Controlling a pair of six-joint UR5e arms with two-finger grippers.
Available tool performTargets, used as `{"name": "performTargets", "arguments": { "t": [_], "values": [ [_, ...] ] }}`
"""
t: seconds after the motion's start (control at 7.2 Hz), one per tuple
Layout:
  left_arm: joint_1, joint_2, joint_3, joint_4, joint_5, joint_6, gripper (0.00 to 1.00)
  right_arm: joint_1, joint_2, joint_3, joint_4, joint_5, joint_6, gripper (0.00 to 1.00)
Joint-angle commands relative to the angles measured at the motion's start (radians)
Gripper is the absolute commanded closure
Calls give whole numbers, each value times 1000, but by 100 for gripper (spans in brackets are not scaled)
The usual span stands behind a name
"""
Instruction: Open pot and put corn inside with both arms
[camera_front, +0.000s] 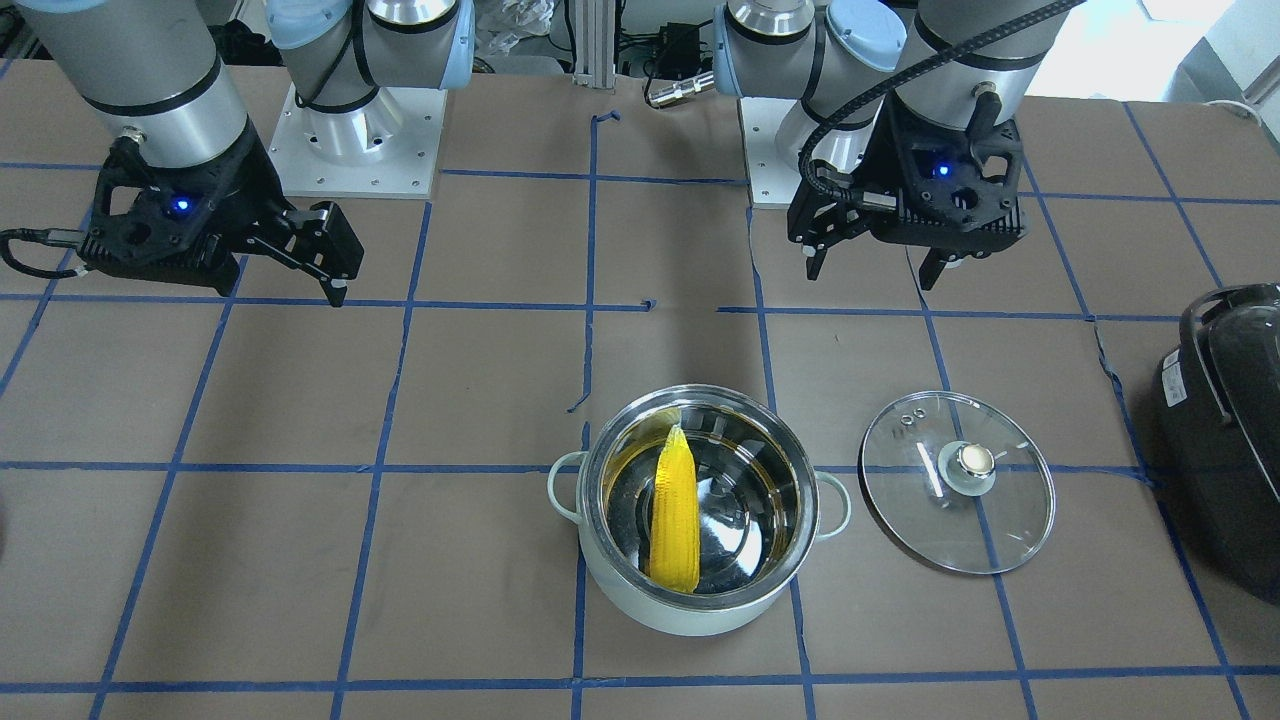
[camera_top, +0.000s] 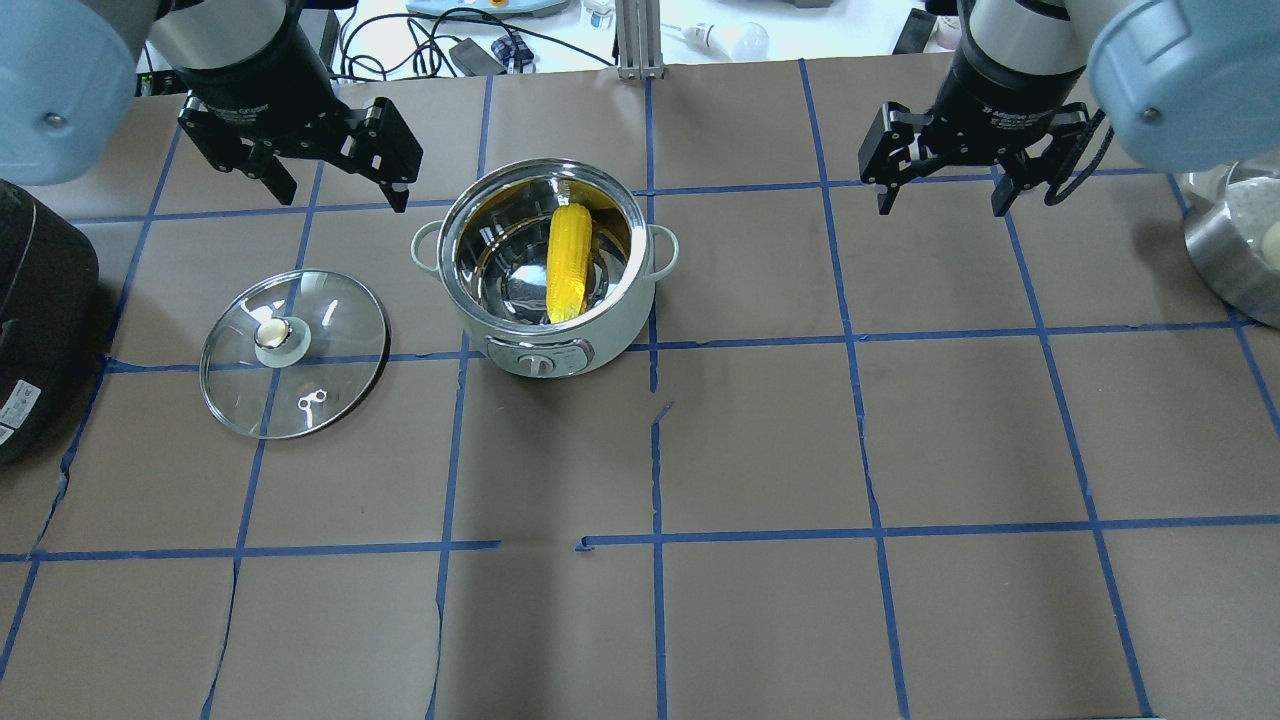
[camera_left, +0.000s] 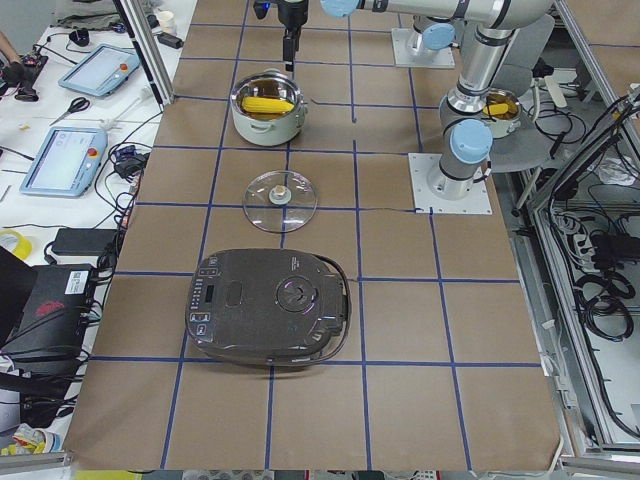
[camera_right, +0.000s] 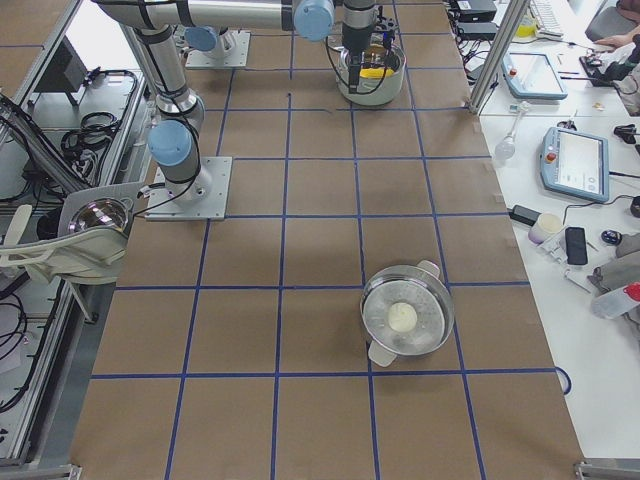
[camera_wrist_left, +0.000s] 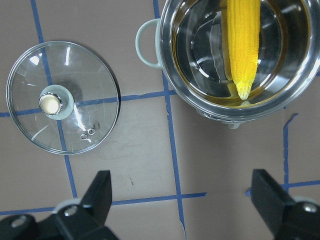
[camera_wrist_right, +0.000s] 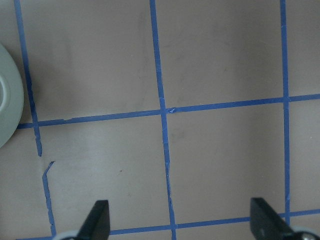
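The pale mint-green pot (camera_top: 620, 318) stands open on the table, and its steel inside shows. The yellow corn (camera_top: 569, 262) lies inside it, leaning on the wall; it also shows in the front view (camera_front: 675, 512) and the left wrist view (camera_wrist_left: 243, 45). The glass lid (camera_top: 330, 330) with its beige knob lies flat on the table beside the pot (camera_front: 690, 612), on my left. My left gripper (camera_top: 340, 190) is open and empty, above the table behind the lid and pot. My right gripper (camera_top: 942, 200) is open and empty, far to the pot's right.
A large black appliance (camera_top: 40, 300) sits at the table's left end, past the lid (camera_front: 1000, 520). A steel steamer pot (camera_top: 1225, 255) with a white ball inside stands at the right end. Blue tape lines grid the brown table top.
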Motion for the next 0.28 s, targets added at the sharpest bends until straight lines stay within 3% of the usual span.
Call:
{"name": "performTargets", "arguments": {
  "t": [0.0, 0.14],
  "values": [
    [2, 0, 0, 0, -2, 1, 0, 0, 0, 3, 0, -7, 0, 0],
    [2, 0, 0, 0, -2, 1, 0, 0, 0, 3, 0, -7, -3, 0]
  ]
}}
